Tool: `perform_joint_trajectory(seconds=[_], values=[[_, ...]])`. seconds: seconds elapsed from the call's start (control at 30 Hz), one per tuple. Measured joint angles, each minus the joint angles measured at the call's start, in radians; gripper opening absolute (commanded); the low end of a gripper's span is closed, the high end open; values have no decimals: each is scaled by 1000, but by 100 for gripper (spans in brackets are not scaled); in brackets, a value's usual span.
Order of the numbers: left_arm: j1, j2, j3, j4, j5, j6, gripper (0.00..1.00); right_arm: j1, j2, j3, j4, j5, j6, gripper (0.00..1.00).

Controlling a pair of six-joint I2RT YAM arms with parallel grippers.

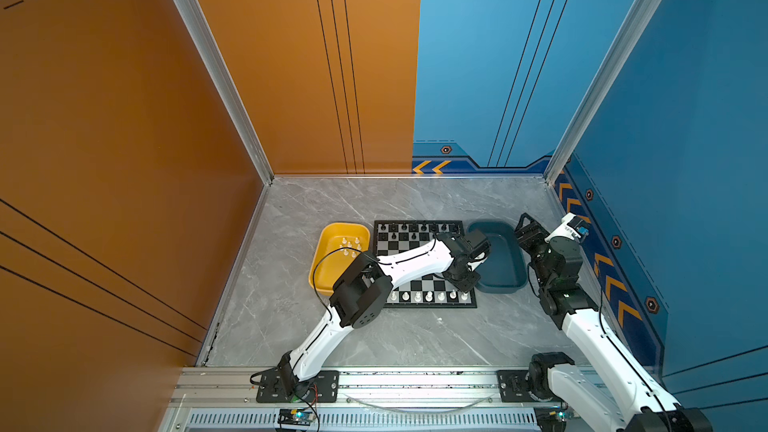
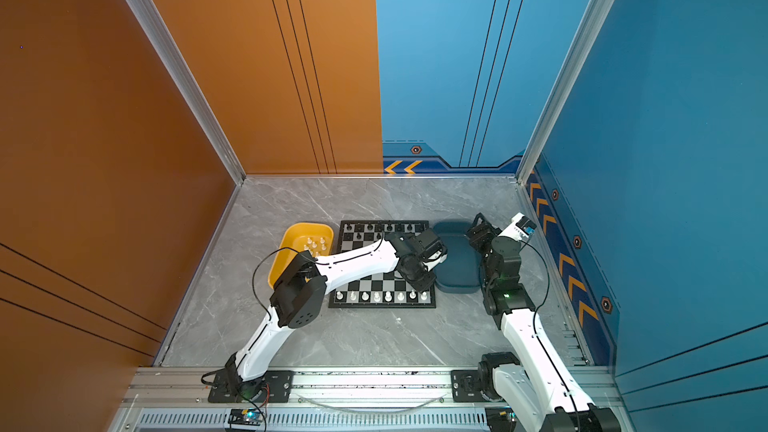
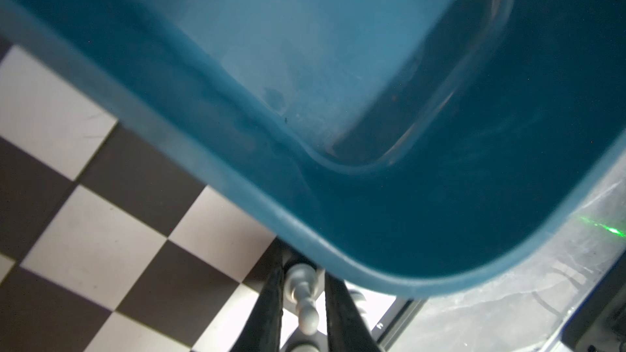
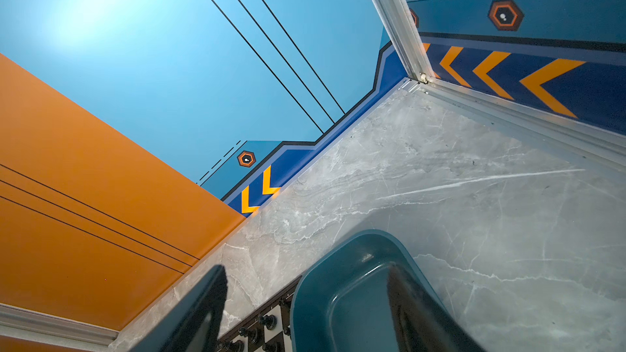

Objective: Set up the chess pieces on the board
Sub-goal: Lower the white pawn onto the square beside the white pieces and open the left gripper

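The board (image 1: 424,286) is seen lying flat on the grey marbled table (image 1: 374,338), between a yellow tray (image 1: 322,251) on its left and a dark blue tray (image 1: 505,268) on its right, in both top views. A row of white pieces (image 1: 428,296) is lined up along the board's near edge, while black pieces (image 1: 415,227) are ranged along the far edge, with two more black ones placed on the rank just in front of them. Further white pieces are left loose in the yellow tray, gathered toward its far end. The left pincer (image 1: 463,280) is reached across the board to its near right corner, just beside the blue tray's rim. In the left wrist view it is shown clenched on a white piece (image 3: 303,296), which is pinched between the two dark fingers (image 3: 267,313) above the checkered squares; whether its base is touching the board cannot be told. The right pincer (image 4: 305,267) is held above the far end of the dark blue tray, well apart from the board, and its jaws are shown spread wide and released in the right wrist view.
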Motion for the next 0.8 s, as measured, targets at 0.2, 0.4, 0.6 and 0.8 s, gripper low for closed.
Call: perform_joint_trajectory(seconds=[0.2,0.4,0.6,0.8], values=[[0,0,0,-3,0,0,24,0,0,0,0,0,0,77],[0,0,2,-3,-3,0,25,0,0,0,0,0,0,77],[0,0,4,-4,-13,-2,25,0,0,0,0,0,0,77],[0,0,4,-4,-27,-8,25,0,0,0,0,0,0,77]])
